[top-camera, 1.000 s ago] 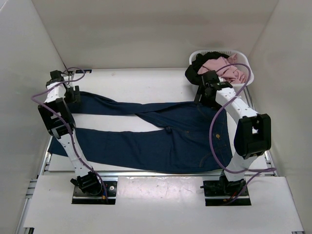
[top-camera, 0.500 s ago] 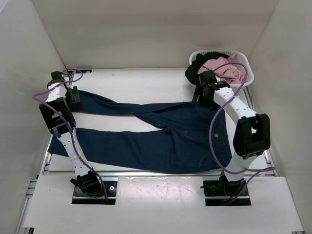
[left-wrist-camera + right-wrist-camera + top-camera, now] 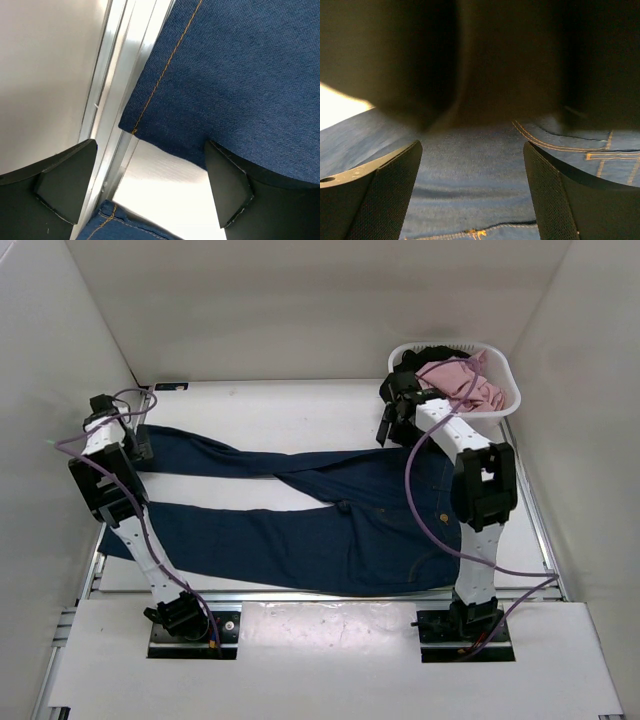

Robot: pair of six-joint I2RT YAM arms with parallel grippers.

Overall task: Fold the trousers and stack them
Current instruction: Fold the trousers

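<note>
Between the left jaws, held wide apart: hem corner of the trousers [image 3: 235, 75], dark navy denim with an orange seam, lying flat on the white bench [image 3: 165, 190]. Contact between jaws and cloth: cannot tell. Just below those jaws, a second denim edge with orange stitching. Under the right jaws, likewise spread with nothing pinched: waist end of the same trousers, orange pocket stitching ahead and to their right. Upper part of that wrist view dark and blurred; not identified. Beyond the right jaws, close by: white basket [image 3: 512, 390] holding a pink garment [image 3: 470, 390] and a black garment [image 3: 435, 353]. Legs stretched across the bench from right jaws to left jaws, unfolded.
</note>
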